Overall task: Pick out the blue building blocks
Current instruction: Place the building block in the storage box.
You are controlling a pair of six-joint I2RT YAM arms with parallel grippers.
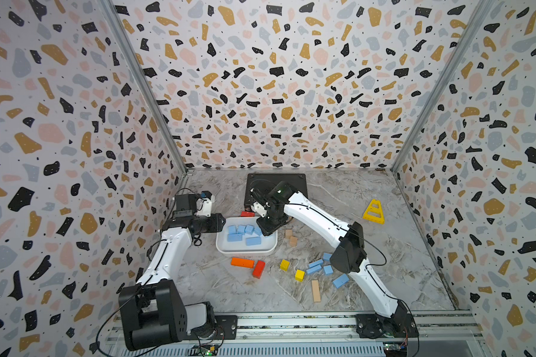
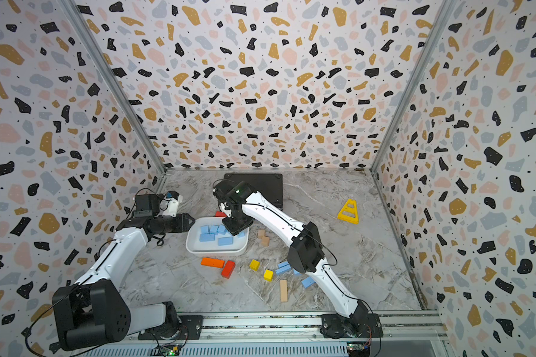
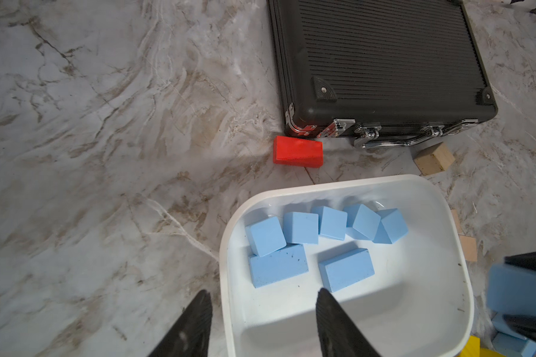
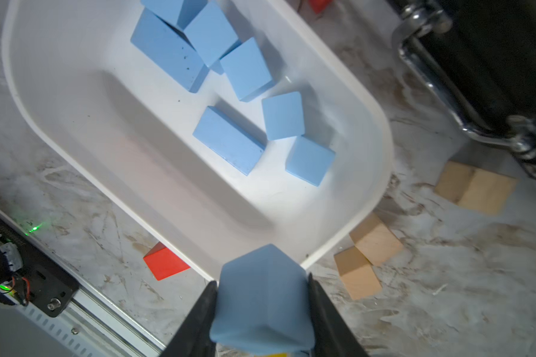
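The right arm (image 1: 316, 216) bends forward-left over loose matte light-blue blocks (image 1: 314, 268) on the marble tabletop (image 1: 399, 262). Its right gripper (image 4: 260, 279) clamps one blue block (image 4: 260, 306), edge toward the wrist, above the white plastic tray's (image 3: 322, 184) rim. The left gripper (image 3: 263, 292) hangs parted and empty. In the tray, blue bars (image 3: 345, 269) lie roughly left-right.

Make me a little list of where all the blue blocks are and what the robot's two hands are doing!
White tub: holds seven blue blocks, five cubes and two bars
Right gripper: shut on a held blue block, over the tub's rim
Left gripper: open, empty, at the tub's edge
Loose blue blocks: at least five seen on the table
Not blue: two yellow cubes, orange bar, red blocks, tan wood blocks
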